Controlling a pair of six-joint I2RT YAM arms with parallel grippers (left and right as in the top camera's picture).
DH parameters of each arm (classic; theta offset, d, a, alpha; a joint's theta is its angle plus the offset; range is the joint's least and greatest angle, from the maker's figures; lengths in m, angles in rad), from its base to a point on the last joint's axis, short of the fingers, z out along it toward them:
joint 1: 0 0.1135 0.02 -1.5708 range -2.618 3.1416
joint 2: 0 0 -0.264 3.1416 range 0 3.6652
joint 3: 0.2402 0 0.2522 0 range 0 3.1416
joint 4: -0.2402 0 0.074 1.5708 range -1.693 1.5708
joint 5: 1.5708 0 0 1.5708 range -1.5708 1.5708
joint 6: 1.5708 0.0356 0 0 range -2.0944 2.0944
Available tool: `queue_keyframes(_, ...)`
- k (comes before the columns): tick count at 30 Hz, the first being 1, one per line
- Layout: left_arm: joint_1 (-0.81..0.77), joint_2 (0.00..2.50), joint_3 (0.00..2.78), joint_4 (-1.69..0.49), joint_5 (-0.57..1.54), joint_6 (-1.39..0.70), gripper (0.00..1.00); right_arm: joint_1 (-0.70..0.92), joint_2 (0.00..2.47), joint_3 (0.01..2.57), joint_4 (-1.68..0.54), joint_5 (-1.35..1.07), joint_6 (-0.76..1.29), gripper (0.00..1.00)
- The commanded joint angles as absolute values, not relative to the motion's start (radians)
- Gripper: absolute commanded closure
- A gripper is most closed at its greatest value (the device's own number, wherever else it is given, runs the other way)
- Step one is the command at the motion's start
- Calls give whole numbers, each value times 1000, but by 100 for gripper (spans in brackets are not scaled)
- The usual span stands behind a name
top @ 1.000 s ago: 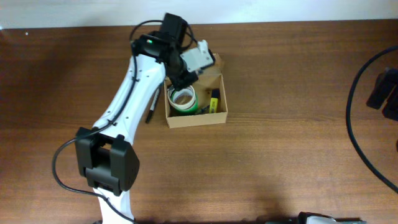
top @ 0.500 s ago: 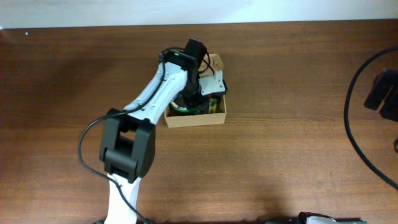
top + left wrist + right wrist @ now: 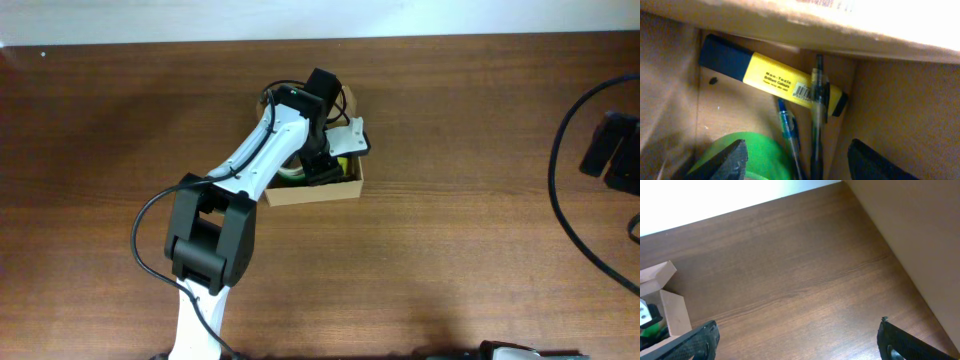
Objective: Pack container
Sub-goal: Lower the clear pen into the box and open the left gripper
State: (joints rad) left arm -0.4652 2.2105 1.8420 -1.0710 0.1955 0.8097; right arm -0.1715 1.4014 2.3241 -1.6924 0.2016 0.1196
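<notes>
Dark wood-grain worktop (image 3: pixel 480 250) is seen below a pale wall (image 3: pixel 400 18) along the far edge. The container (image 3: pixel 318 193) is located on the worktop left of centre, towards the far edge, with its flap lid (image 3: pixel 348 100) raised at the back. The left gripper (image 3: pixel 799 162) is positioned inside the open top; its jaws are spread wide and nothing is held between them. Inside the container a yellow highlighter (image 3: pixel 775 80) with a dark cap is laid along the right end, a blue pen (image 3: pixel 789 130) and a dark pen (image 3: pixel 818 115) are laid side by side, the dark one crossing over the highlighter, and a green tape roll (image 3: pixel 747 152) is seated near the left jaw. The step in hand is judged to be a release of an item into the container. A straight upward retreat is called for next, so that the walls and the raised lid are not caught; closing of the lid is judged to remain. The right gripper (image 3: pixel 799 347) is parked well apart over bare worktop, its jaws also set wide and empty. A black cable (image 3: pixel 556 190) is looped at the right side, clear of the container. No obstruction is seen apart from the lid just behind the wrist.
</notes>
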Motion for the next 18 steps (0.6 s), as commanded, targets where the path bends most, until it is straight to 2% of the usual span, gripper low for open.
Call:
queue_keyframes(1,-464,2211,1883,-1070,89,720,41,-177,1394,2321,-1698,215,115,1)
queue_keyframes(3,-464,2202,1932,-1070,28,653,45,-177,1394,2321,-1698,215,115,1)
queue_keyframes(7,-453,2164,2048,-1072,-79,534,46,-177,1394,2321,-1698,215,115,1)
queue_keyframes(11,-425,2109,2160,-1076,-71,393,47,-177,1394,2321,-1698,215,115,1)
queue_keyframes(13,-412,2086,2185,-1079,-72,316,52,-177,1394,2321,-1698,215,115,1)
queue_keyframes(18,-364,2064,2187,-1172,-104,155,52,-177,1393,2321,-1698,222,115,1)
